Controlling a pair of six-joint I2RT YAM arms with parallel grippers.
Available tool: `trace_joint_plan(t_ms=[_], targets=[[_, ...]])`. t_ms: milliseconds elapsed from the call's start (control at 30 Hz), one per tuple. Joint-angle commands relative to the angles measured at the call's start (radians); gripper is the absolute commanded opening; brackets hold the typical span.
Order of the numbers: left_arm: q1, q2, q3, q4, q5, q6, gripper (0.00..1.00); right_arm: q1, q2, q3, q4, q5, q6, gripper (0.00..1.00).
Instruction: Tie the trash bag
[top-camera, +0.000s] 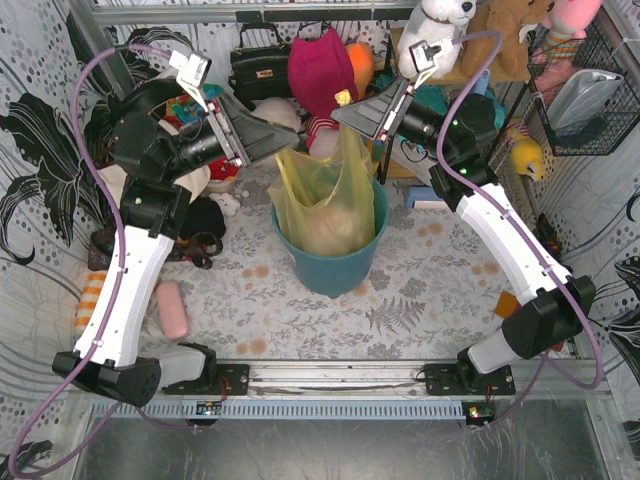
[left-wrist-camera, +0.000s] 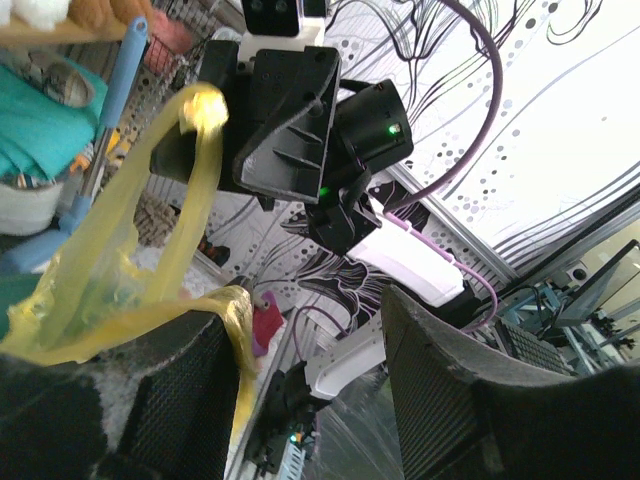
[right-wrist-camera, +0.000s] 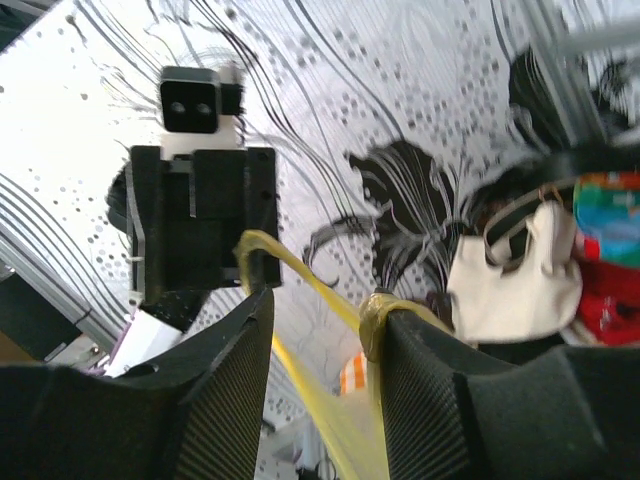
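Observation:
The trash bag (top-camera: 325, 200), thin yellow-green plastic, sits in a teal round bin (top-camera: 335, 268) at mid-table, its top pulled up into strips. My left gripper (top-camera: 292, 140) hovers at the bag's upper left and my right gripper (top-camera: 342, 115) at its upper right, tips facing each other. In the left wrist view the left gripper (left-wrist-camera: 305, 305) is open, with a trash bag (left-wrist-camera: 110, 270) strip draped over the tip of one finger (left-wrist-camera: 180, 400). The right gripper (right-wrist-camera: 322, 298) has its jaws apart; a strand of the trash bag (right-wrist-camera: 340, 420) runs through the gap and wraps the tip of one finger (right-wrist-camera: 450, 400).
Behind the bin lie a magenta plush (top-camera: 320, 70), a black handbag (top-camera: 260, 65) and other toys. A cream tote bag (right-wrist-camera: 510, 280) hangs to one side. A pink object (top-camera: 172, 308) lies on the table's left. A wire basket (top-camera: 585, 100) hangs at the right wall.

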Motion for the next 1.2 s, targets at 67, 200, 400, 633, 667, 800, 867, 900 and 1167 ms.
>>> trace_joint_plan(t_ms=[67, 200, 400, 633, 667, 800, 867, 900, 1167], targets=[[0.008, 0.135, 0.290, 0.009, -0.032, 0.012, 0.62, 0.005, -0.072, 0.113, 0.148, 0.129, -0.026, 0.41], [0.012, 0.142, 0.237, 0.070, -0.073, -0.013, 0.62, 0.005, -0.152, -0.002, 0.138, 0.198, -0.080, 0.39], [0.022, 0.083, 0.069, 0.049, -0.104, 0.037, 0.62, 0.005, -0.216, -0.206, 0.136, 0.246, -0.076, 0.37], [0.062, 0.134, 0.134, 0.064, -0.056, -0.014, 0.62, 0.005, -0.153, -0.148, 0.112, 0.257, -0.084, 0.35], [0.069, 0.154, 0.192, 0.073, -0.039, -0.032, 0.62, 0.005, -0.127, -0.093, 0.100, 0.246, -0.089, 0.34], [0.071, 0.201, 0.360, 0.155, -0.003, -0.116, 0.62, 0.005, -0.013, 0.170, 0.073, 0.182, -0.067, 0.34], [0.072, 0.178, 0.332, 0.160, -0.001, -0.121, 0.62, 0.005, 0.017, 0.223, 0.084, 0.153, -0.040, 0.34], [0.071, 0.151, 0.288, 0.157, -0.006, -0.112, 0.62, 0.004, 0.020, 0.220, 0.085, 0.148, -0.029, 0.35], [0.072, -0.054, -0.116, 0.112, -0.086, -0.013, 0.63, 0.005, -0.087, -0.106, 0.133, 0.207, -0.007, 0.33]])
